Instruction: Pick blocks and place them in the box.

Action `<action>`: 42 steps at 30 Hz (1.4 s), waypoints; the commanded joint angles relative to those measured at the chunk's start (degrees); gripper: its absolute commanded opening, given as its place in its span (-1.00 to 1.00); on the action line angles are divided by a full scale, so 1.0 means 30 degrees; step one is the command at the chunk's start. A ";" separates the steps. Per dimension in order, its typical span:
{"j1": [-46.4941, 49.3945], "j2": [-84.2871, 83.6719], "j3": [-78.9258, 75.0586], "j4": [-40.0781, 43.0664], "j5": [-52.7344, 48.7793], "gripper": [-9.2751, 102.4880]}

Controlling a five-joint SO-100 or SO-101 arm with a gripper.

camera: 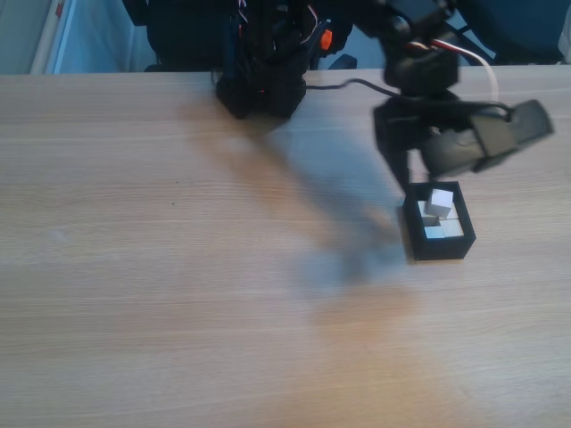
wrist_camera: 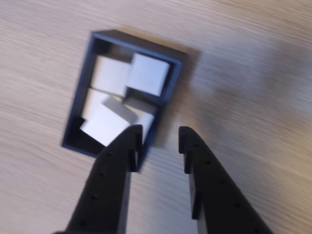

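Blocks (wrist_camera: 146,73) sat heaped in box (wrist_camera: 176,53); my gripper (wrist_camera: 160,134) hovered, jaws nearly shut, empty. Risk: finger clipping wall, spilling top cube.

White blocks (wrist_camera: 146,74) inside black box (wrist_camera: 176,56)

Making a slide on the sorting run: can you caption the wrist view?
Nearly shut jaws hang empty above the table beside the black box, which holds a jumble of white blocks.

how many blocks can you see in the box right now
5 clearly, all in the box: one upper left, one flat upper right, one tilted lower left with another partly under it, one lower right. More may be hidden beneath.
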State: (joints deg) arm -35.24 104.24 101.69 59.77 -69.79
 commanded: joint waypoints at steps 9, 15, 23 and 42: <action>0.4307 1.0283 0.7002 0.3018 -0.3809 -0.83; 0.6152 1.2803 0.7646 0.4102 -0.3984 -0.83; 0.8818 1.8281 1.2686 0.2139 -0.6826 -0.83; 1.1104 3.0381 2.7422 0.1670 -0.7002 -0.83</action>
State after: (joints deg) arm -2.11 193.89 180.35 65.65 -90.53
